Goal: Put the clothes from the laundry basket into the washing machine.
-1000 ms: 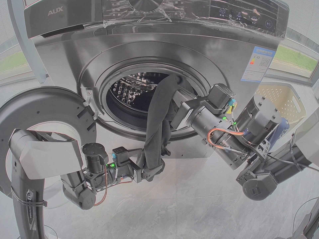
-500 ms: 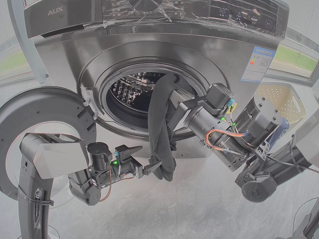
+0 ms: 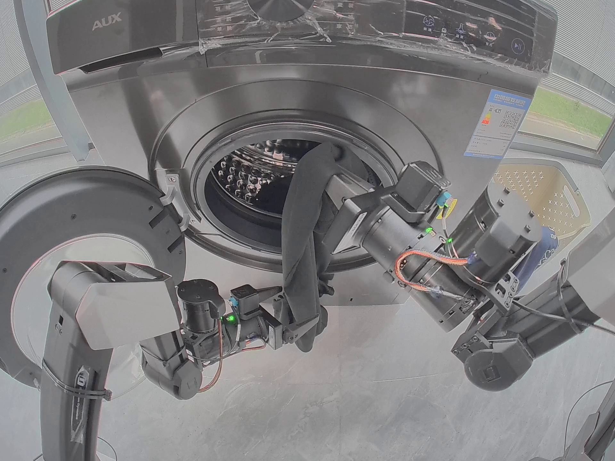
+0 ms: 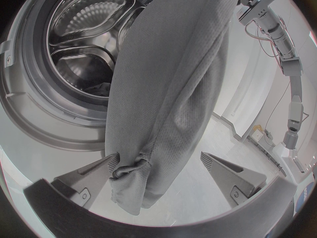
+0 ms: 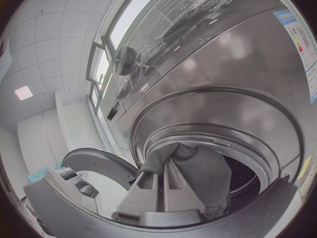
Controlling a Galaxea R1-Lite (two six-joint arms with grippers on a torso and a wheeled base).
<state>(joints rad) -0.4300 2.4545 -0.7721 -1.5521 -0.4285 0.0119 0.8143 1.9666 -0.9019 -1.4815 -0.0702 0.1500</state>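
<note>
2 grippers are set at the 2 ends of 1 dark grey knitted garment (image 3: 301, 238), which is draped out of the round opening of the silver-grey front-loading washing machine (image 3: 384, 104) at the centre of the head view. The garment's upper end is pinched between the closed fingers of the right gripper (image 5: 164, 165), which is held at the right edge of the drum mouth, with cloth bunched over and around the fingertips. From there the garment hangs down across the door seal and past the lower rim of the opening, outside the perforated steel drum (image 3: 246, 168).

Its lower end lies between the fingers of the left gripper (image 3: 300, 320), seen at the lower centre of the head view. That gripper is spread wide. In the left wrist view 1 fingertip (image 4: 110, 159) is touching the gathered hem while the other is kept apart from the cloth, so nothing is clamped.

Another dark piece of cloth (image 4: 98, 89) is seen lying inside the drum. The round machine door (image 3: 83, 219) is swung open at the left of the frame. A beige perforated plastic laundry basket (image 3: 548, 193) is seen at the right, behind the right arm.
</note>
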